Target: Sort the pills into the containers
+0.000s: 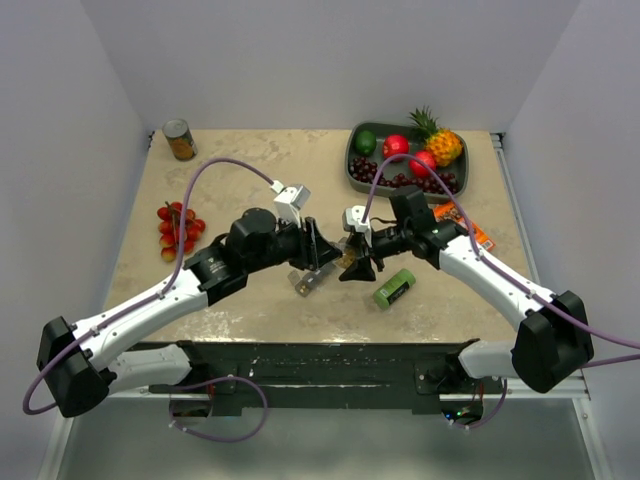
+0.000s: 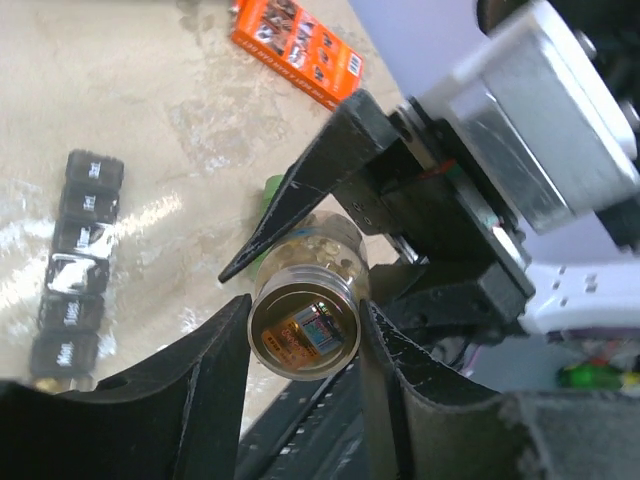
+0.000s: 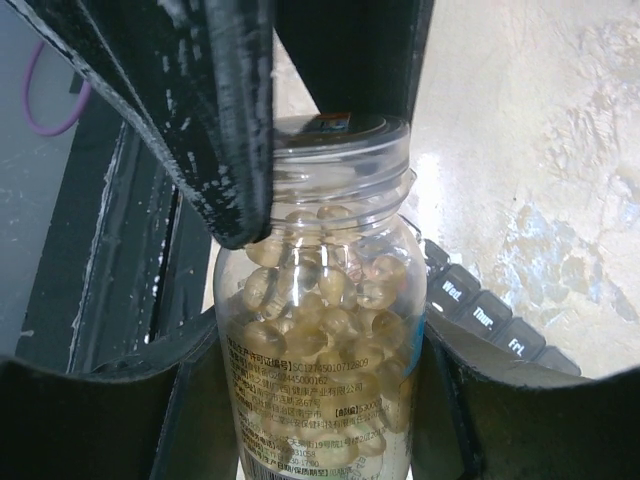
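mid-frame in top view, r gripper (image 1: 358, 264) clamps the bottle (image 3: 320, 420) body, pills (image 3: 320, 310) inside; l gripper (image 2: 305, 338), approx half open, jaws touching both sides of its cap (image 2: 305, 318).

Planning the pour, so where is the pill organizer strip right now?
In the top view the organizer strip lies near table centre, close beside the left gripper and left of the green box.

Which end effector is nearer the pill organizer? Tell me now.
Left. The left end effector hovers right beside the pill organizer; the right end effector holds the pill bottle farther to the organizer's right.
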Available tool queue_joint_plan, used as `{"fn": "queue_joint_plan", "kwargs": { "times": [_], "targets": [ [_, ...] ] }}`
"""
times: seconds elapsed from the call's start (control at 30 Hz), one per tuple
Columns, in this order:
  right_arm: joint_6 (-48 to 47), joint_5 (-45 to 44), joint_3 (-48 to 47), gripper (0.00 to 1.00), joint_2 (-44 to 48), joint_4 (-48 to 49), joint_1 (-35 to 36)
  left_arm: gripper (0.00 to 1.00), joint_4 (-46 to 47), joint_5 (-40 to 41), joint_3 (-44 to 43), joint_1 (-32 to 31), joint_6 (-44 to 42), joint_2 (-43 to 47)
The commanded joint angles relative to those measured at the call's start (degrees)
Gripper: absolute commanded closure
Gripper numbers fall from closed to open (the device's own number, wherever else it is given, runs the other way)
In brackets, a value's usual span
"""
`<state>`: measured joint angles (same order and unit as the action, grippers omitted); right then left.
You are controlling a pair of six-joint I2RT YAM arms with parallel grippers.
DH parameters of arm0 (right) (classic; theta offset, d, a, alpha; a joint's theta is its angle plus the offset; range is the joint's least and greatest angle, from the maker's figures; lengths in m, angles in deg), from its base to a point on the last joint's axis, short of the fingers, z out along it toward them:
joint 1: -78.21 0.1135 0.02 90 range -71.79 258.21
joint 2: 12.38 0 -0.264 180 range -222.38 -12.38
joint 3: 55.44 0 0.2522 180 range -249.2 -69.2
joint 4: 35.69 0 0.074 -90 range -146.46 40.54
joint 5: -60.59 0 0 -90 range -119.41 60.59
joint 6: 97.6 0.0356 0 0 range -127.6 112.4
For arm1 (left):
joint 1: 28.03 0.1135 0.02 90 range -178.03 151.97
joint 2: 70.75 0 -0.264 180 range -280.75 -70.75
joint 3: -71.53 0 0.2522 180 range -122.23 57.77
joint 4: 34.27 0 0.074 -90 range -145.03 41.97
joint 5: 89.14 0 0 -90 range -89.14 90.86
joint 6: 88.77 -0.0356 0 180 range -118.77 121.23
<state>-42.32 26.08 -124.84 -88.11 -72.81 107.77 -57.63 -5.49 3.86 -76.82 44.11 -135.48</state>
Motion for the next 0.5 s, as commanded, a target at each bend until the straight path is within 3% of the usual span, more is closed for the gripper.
{"fn": "queue_joint_plan", "kwargs": {
  "times": [0.0, 0.1, 0.13, 0.2, 0.23, 0.3, 0.37, 0.47],
  "targets": [
    [-1.31, 2.26, -1.93, 0.98, 1.28, 0.33, -0.21, 0.96, 10.70, -14.27, 5.56, 0.28, -20.78, 3.64],
    [-2.10, 3.31, -2.02, 0.98, 1.28, -0.46, -0.21, 0.93, 14.78, -28.77, 8.03, 0.72, -32.29, 3.65],
    [-2.28, 3.58, -2.02, 0.98, 1.28, -0.46, -0.12, 0.87, 14.62, -30.89, 7.86, 0.72, -36.76, 3.56],
    [-2.37, 3.75, -2.11, 0.98, 1.37, -0.64, -0.21, 0.72, 13.83, -27.96, 7.94, 0.72, -42.49, 4.34],
    [-2.46, 3.75, -2.11, 0.98, 1.37, -0.73, -0.21, 0.51, 14.35, -25.75, 8.64, 0.72, -44.17, 4.96],
    [-2.54, 3.67, -2.11, 0.98, 1.46, -0.82, -0.21, 0.29, 18.82, -20.05, 9.96, 0.81, -43.32, 7.58],
    [-2.63, 3.67, -2.11, 0.98, 1.54, -0.90, -0.03, 0.19, 23.90, -16.96, 11.89, 0.89, -39.81, 10.83],
    [-2.81, 3.58, -2.11, 0.98, 1.46, -0.90, -0.21, 0.10, 25.95, -14.05, 13.04, 0.98, -35.50, 14.44]
  ]
}}
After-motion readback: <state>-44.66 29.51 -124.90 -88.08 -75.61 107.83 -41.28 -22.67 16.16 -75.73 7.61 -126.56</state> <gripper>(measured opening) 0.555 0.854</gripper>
